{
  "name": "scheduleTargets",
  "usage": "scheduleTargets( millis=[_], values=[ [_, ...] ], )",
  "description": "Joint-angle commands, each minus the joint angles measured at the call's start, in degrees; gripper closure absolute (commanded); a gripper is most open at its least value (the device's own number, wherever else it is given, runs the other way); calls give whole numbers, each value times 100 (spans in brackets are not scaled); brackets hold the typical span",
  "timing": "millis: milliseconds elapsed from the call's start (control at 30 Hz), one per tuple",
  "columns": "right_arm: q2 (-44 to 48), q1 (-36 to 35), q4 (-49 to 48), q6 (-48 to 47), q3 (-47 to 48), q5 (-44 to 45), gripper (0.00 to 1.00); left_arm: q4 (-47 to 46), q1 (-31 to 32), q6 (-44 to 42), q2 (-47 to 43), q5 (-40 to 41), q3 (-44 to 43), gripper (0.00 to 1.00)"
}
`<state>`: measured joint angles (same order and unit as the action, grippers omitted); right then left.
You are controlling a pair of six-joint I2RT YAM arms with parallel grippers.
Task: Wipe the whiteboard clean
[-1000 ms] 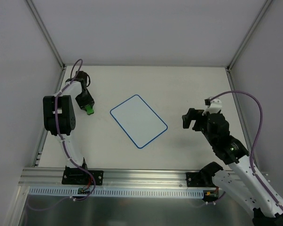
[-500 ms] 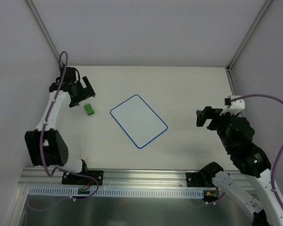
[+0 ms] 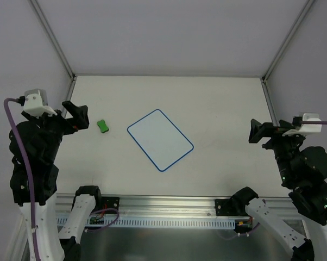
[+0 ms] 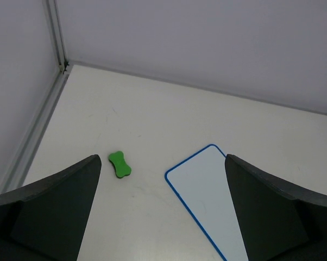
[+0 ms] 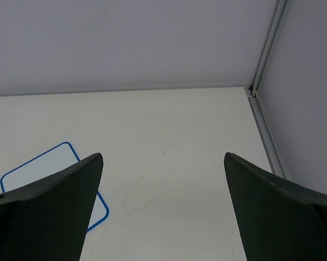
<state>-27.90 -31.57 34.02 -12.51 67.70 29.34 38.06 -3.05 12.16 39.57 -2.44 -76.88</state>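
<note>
The whiteboard [image 3: 159, 140] lies flat at the middle of the table, white with a thin blue border and no clear scribbles; it also shows in the left wrist view [image 4: 207, 190] and partly in the right wrist view [image 5: 55, 160]. A small green eraser [image 3: 102, 126] rests on the table left of the board, alone [image 4: 120, 164]. My left gripper [image 3: 78, 116] hovers high at the left side, open and holding nothing [image 4: 162, 157]. My right gripper [image 3: 259, 132] hangs high at the right side, open and holding nothing [image 5: 163, 155].
White walls enclose the table on three sides. Metal rails run along its left edge [image 4: 38, 125] and right edge [image 5: 264, 130]. An aluminium beam [image 3: 152, 204] with the arm bases crosses the near edge.
My left gripper has opened, left the green eraser on the table and pulled back and up to the left. The right arm has drawn back to the right.
</note>
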Motion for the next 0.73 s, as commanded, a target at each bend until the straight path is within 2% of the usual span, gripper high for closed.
scheduleTargets(
  millis=[0, 67, 300, 500, 700],
  values=[
    [171, 20, -45, -418, 305, 291, 1, 279, 41, -346, -256, 208, -414, 1],
    [223, 20, -45, -550, 358, 431, 1, 377, 137, -355, -379, 498, -573, 1],
    [329, 20, -36, -647, 384, 432, 1, 509, 270, -259, -688, 674, -898, 1],
    [312, 20, -36, -577, 287, 397, 1, 500, 270, -337, -740, 1025, -908, 2],
    [312, 20, -36, -603, 296, 379, 1, 509, 279, -311, -758, 1008, -899, 1]
  ],
)
